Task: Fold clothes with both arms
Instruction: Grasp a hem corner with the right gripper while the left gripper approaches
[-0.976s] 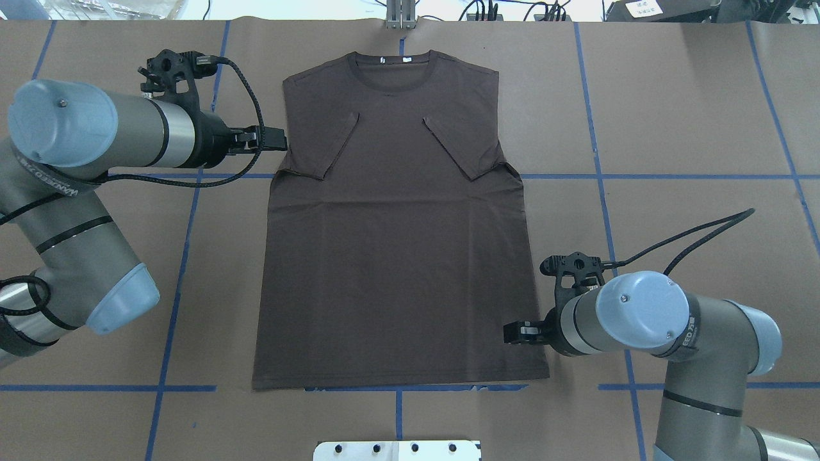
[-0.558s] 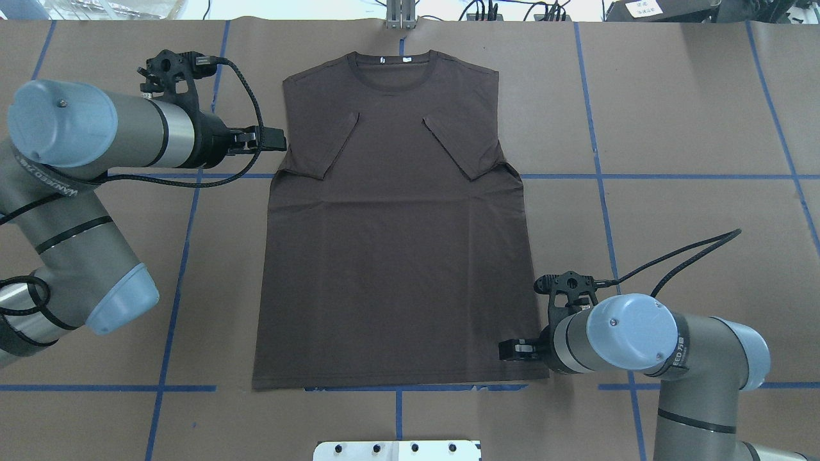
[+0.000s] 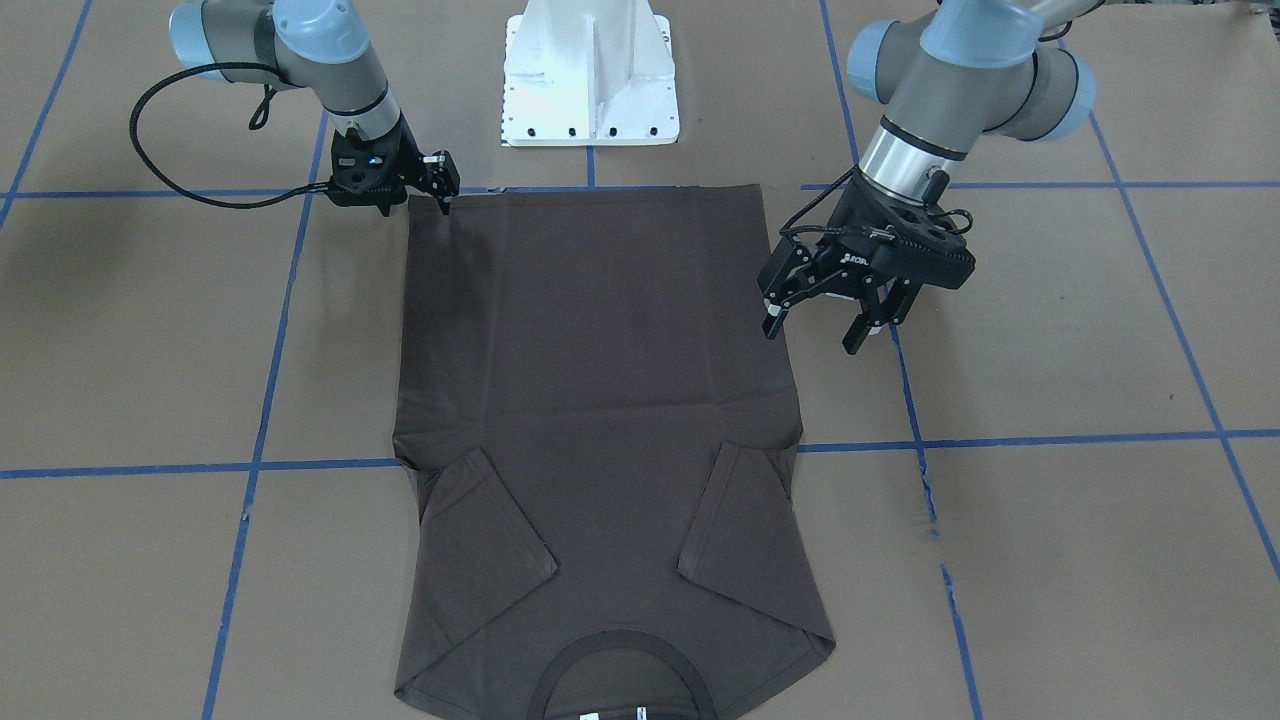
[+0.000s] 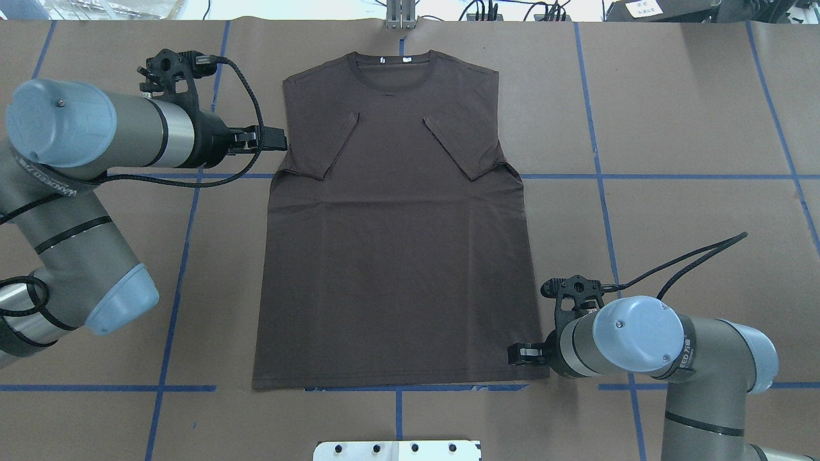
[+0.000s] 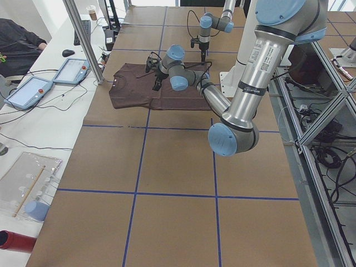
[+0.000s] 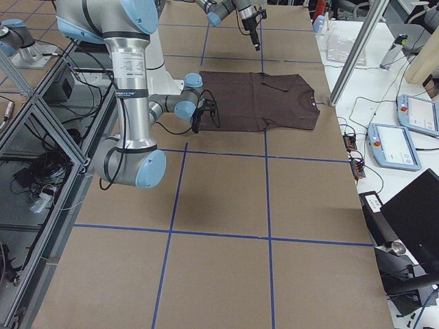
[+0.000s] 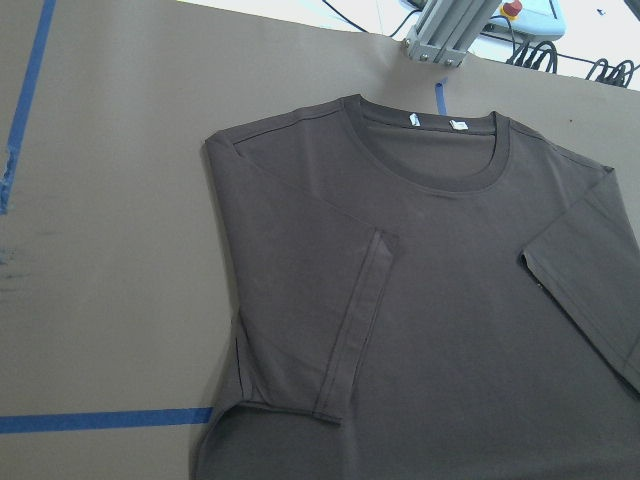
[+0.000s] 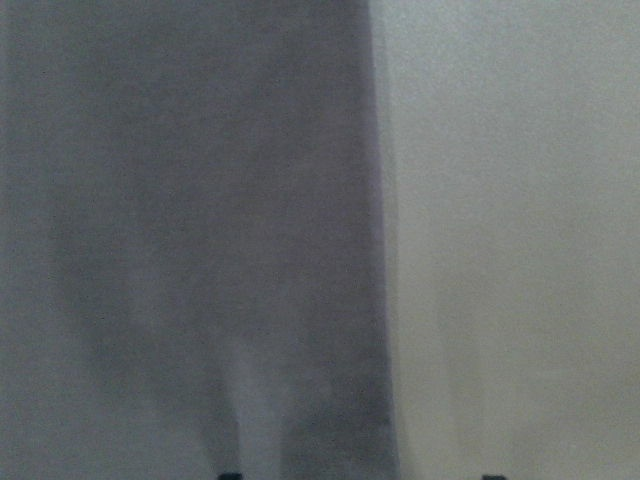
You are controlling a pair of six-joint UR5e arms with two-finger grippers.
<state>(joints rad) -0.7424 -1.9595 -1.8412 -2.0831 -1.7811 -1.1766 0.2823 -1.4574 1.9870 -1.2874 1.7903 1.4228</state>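
T-shirt [image 3: 600, 400] laid flat, sleeves tucked in. Hem corner beneath spread right hand [image 3: 443, 192], likely for pinching; shirt edge beside spread left hand [image 3: 812, 333].

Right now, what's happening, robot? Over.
Dark brown short-sleeved T-shirt flat, sleeves folded in. Left hand open beside it. Right hand open, low at hem corner.

plain dark brown T-shirt [image 4: 397, 256], lil white tags [image 4: 406, 59] at its collar, tan-brown table paper [image 4: 672, 115] under it with blue tape grid [image 4: 640, 176], silver-grey left arm [image 4: 134, 131] and right arm [image 4: 711, 333], light blue caps [image 4: 61, 121]
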